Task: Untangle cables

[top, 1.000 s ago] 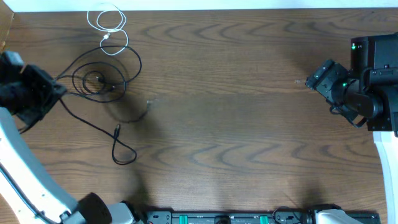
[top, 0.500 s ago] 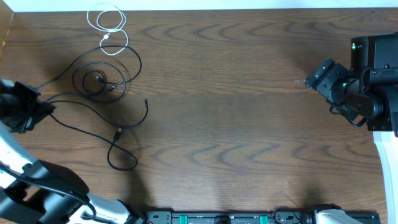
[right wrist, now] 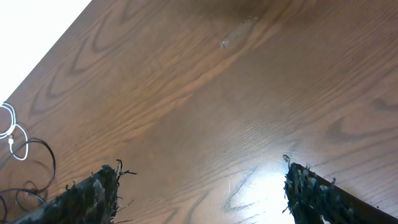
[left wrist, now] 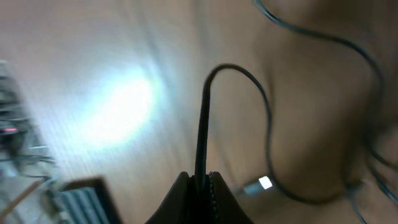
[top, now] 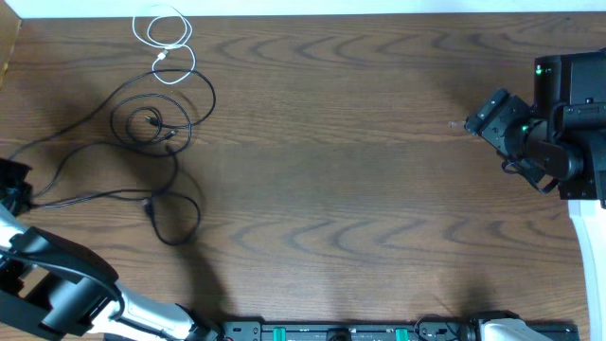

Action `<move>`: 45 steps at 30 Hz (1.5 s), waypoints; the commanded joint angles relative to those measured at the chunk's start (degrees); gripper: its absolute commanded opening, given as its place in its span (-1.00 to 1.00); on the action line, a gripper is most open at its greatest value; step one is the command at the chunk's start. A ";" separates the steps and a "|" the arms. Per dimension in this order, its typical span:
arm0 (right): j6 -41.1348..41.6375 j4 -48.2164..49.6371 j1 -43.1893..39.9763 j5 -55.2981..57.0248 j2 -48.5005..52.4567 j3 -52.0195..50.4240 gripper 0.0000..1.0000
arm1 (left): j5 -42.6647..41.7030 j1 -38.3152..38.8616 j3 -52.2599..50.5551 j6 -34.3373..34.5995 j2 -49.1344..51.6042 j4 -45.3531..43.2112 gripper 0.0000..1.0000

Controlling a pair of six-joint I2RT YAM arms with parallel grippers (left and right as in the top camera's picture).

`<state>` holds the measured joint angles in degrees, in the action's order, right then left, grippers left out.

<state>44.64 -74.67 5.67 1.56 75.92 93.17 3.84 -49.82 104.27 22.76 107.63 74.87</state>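
My left gripper is at the table's far left edge, shut on a thin black cable. That cable trails right to a loop. In the left wrist view the left gripper pinches this black cable, which arcs over and down to a plug end. A second black cable lies coiled, with a long strand running out to the left. A white cable is looped at the back left. My right gripper hovers open at the far right, holding nothing, and the right gripper has only bare wood between its fingers.
Wooden table. The right arm's black wrist hangs over the right edge. A rail of equipment runs along the front edge. The left arm's white link crosses the front left corner.
My left gripper has pulled toward the front left with the black cable in it. The cable's loop and plug end slid left, slightly nearer the coil. The right arm stayed still.
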 commanded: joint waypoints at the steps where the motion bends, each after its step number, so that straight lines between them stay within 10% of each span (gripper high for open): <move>1: -0.61 0.35 -0.33 0.87 0.28 0.79 0.67 | 10.34 -0.28 0.07 2.21 2.12 -0.57 -0.85; 11: -1.51 0.70 -0.33 0.87 0.98 0.79 0.66 | 20.63 -0.70 0.09 2.23 9.16 -3.17 -0.83; 16: -1.46 0.81 -0.33 0.85 2.03 0.79 0.66 | 20.68 -2.14 0.09 2.23 9.99 -5.42 0.49; 18: -1.46 0.79 -0.33 0.81 2.62 0.79 0.65 | 20.63 -2.80 0.09 2.23 9.97 -5.73 0.63; 27: -3.67 0.72 -0.33 -3.39 5.05 0.79 0.65 | 11.96 -3.56 2.38 0.44 8.81 -4.70 0.66; 35: -5.77 0.52 -0.33 -6.78 5.42 0.79 0.72 | -18.05 -3.43 4.07 -3.28 3.02 -3.21 0.65; 45: -6.23 0.50 -0.33 -8.24 5.42 0.79 0.72 | -13.16 0.37 1.05 4.04 2.84 8.28 0.67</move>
<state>39.62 -74.06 5.67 -6.04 81.03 93.17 -11.55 -50.61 106.74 24.29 110.37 81.71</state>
